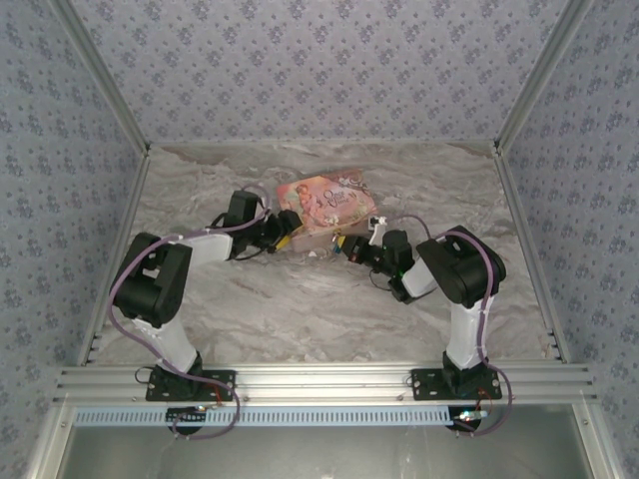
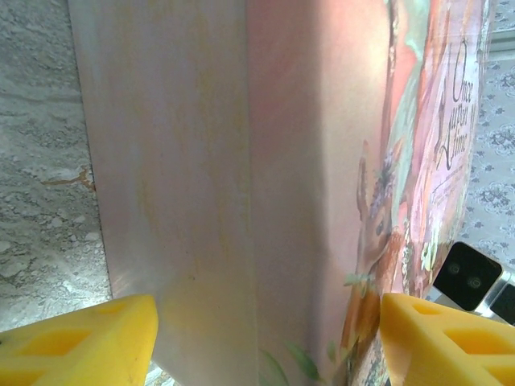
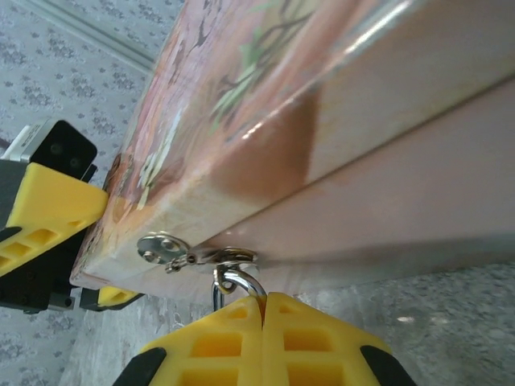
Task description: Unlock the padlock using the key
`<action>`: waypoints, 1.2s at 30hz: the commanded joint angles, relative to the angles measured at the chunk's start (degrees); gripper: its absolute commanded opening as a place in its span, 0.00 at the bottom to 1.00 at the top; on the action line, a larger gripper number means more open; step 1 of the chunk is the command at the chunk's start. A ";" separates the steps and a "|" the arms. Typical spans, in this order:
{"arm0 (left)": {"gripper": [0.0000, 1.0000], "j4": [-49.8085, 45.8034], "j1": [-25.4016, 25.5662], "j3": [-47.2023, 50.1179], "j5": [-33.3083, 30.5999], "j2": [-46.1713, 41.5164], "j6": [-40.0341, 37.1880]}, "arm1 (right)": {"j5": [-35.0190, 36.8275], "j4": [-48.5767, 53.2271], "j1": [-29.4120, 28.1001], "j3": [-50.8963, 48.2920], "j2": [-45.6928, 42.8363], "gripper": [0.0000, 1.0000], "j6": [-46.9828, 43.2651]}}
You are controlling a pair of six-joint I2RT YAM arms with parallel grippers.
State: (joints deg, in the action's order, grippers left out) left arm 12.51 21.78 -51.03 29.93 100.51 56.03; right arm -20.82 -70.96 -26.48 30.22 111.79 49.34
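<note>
Box (image 1: 324,205): counter (image 1: 300,309) centre, gripped at 9 o'clock by left jaws. Padlock (image 3: 238,281): shackle through hasp (image 3: 193,256), box's 5 o'clock edge; body hidden. Right jaws: closed, tips at shackle; grip on it unclear.

On marbled tabletop (image 1: 300,309), a pink illustrated box (image 1: 324,208); patterned walls (image 1: 319,60) around.

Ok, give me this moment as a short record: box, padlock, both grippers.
pink box: between the two grippers
hasp: silvery, on the box's edge
padlock: silvery shackle hangs from the hasp; body hidden behind the fingers
left gripper: jaws wide, clamped across the box
right gripper: fingertips pressed shut just below the shackle; cannot tell what they pinch
</note>
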 commanded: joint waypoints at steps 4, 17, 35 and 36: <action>0.72 -5.22 1.36 2.51 -0.75 -0.80 -0.83 | 5.04 -4.21 0.93 -1.45 0.37 0.00 3.87; 0.72 -5.30 4.62 4.36 -0.99 -1.94 1.32 | 8.79 -4.91 1.09 -1.13 -0.25 0.00 9.32; 0.72 -6.39 4.71 5.41 -1.54 -2.99 0.93 | 12.47 -3.87 3.43 0.93 -0.42 0.00 15.98; 0.72 -6.45 4.48 5.41 -1.54 -3.07 0.86 | 12.53 -3.88 3.53 0.66 -0.61 0.00 15.75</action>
State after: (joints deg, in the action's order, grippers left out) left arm 12.86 26.35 -47.51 29.12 97.58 58.13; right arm -10.83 -73.10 -23.66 30.26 111.79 63.88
